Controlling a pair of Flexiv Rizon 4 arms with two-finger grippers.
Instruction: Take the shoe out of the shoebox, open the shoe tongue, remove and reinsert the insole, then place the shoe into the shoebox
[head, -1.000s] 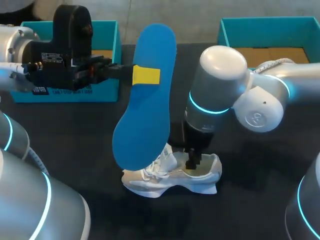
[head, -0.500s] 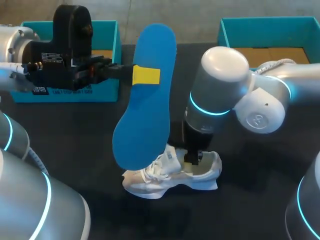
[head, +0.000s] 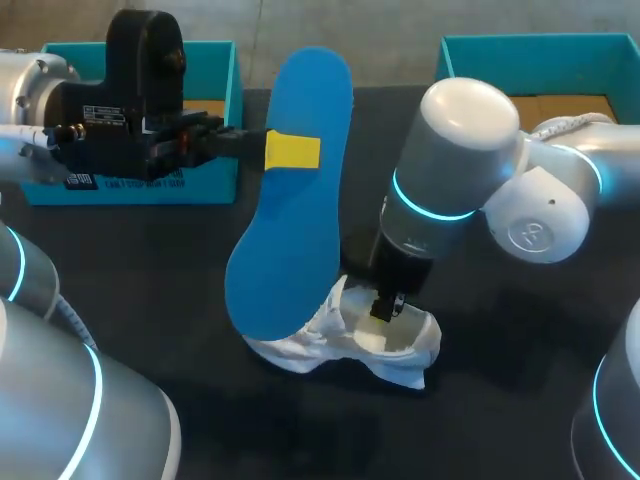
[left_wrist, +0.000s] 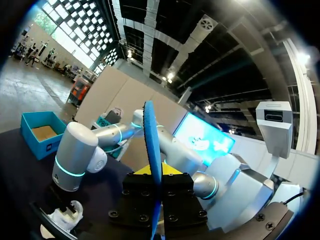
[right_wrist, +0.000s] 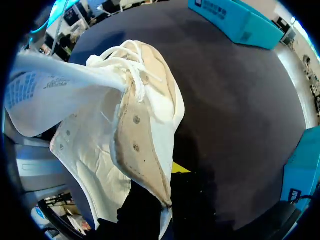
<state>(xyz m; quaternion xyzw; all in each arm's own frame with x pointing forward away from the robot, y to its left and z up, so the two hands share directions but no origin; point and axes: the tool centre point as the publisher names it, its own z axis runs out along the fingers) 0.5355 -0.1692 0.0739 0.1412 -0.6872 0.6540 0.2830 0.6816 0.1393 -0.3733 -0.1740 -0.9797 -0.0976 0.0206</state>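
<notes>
Since a second ago the right arm (head: 455, 150) has shifted toward the right of the head view. The shoe (head: 335, 335) has turned and tilted with it, and its toe now sits behind the lower end of the insole (head: 290, 240). The left arm and the insole have kept their place.

Nearest, in the lower middle of the head view, the white shoe is held tilted over the dark surface (head: 500, 330), opening upward. The right hand (head: 388, 305) comes down into that opening and pinches the shoe's rim at the side. In the right wrist view one yellow fingertip (right_wrist: 181, 168) shows just outside the shoe's wall, the other is hidden behind it, and the tongue (right_wrist: 35, 100) is folded back away from the opening.

Above the shoe, the blue insole hangs upright in the middle of the frame, clamped near its upper end by the left hand (head: 292, 150), which reaches in from the left.

Farthest back stand the left teal box (head: 222, 90) at upper left and the right teal box (head: 540, 48) at upper right.
</notes>
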